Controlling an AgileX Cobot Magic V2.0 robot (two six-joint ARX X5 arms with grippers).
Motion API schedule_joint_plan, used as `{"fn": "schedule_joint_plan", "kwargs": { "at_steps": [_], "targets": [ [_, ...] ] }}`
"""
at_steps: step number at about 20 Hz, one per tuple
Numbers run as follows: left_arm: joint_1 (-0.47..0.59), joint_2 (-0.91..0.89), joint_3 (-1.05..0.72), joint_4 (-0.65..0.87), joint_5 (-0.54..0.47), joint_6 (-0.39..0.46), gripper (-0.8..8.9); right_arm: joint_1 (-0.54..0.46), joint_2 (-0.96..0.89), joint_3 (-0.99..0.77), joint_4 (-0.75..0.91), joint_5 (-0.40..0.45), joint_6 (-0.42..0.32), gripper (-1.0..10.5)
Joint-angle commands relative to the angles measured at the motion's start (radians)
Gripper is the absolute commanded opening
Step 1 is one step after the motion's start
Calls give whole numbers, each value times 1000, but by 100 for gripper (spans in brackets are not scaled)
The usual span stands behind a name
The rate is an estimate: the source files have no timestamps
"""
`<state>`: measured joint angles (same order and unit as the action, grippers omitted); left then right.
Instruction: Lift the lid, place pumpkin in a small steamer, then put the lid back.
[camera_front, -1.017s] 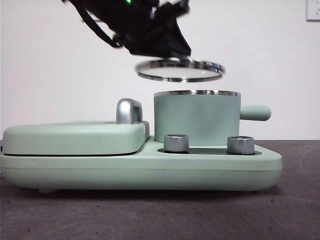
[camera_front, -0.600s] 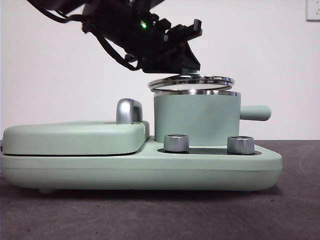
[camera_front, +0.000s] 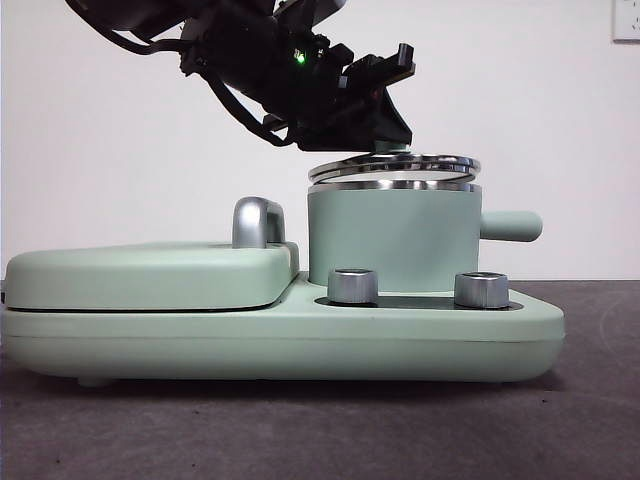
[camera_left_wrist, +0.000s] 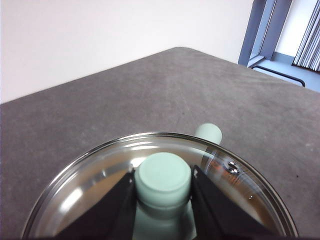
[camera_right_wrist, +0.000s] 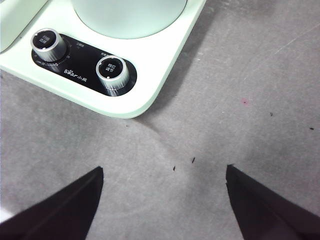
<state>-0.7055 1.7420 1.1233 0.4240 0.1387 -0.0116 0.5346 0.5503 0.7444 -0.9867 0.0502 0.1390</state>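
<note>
The lid (camera_front: 395, 167), a steel-rimmed glass disc, lies slightly tilted right at the rim of the small steamer (camera_front: 392, 240), a mint-green pot with a stubby side handle (camera_front: 510, 226). My left gripper (camera_front: 385, 135) comes in from the upper left and is shut on the lid's mint-green knob (camera_left_wrist: 162, 177). The black jaws clamp the knob from both sides in the left wrist view, with the glass (camera_left_wrist: 100, 185) spread beneath them. The pumpkin is hidden. My right gripper (camera_right_wrist: 162, 172) hangs open over bare table beside the unit's front corner.
The pot stands on a wide mint-green base (camera_front: 280, 345) with two steel dials (camera_front: 352, 286) (camera_front: 481, 290) in front. To its left lies a flat grill cover (camera_front: 150, 272) with a chrome handle (camera_front: 257, 222). Dark grey table surrounds the unit.
The left gripper has lowered the lid and carried it rightward, from hovering well above the pot to resting at its rim. The lid is still slightly tilted.
</note>
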Motion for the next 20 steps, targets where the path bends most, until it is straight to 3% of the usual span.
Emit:
{"fn": "schedule_joint_plan", "kwargs": {
  "at_steps": [1,9,15,20],
  "targets": [
    [-15,13,33,-3,12,35,9,5,4,6,6,4,11,378],
    [-23,50,33,-33,20,58,9,5,3,6,6,4,11,377],
    [-23,50,33,-66,20,185,9,5,3,6,6,4,11,377],
    [-23,50,33,-89,39,173,9,5,3,6,6,3,11,378]
  ]
}}
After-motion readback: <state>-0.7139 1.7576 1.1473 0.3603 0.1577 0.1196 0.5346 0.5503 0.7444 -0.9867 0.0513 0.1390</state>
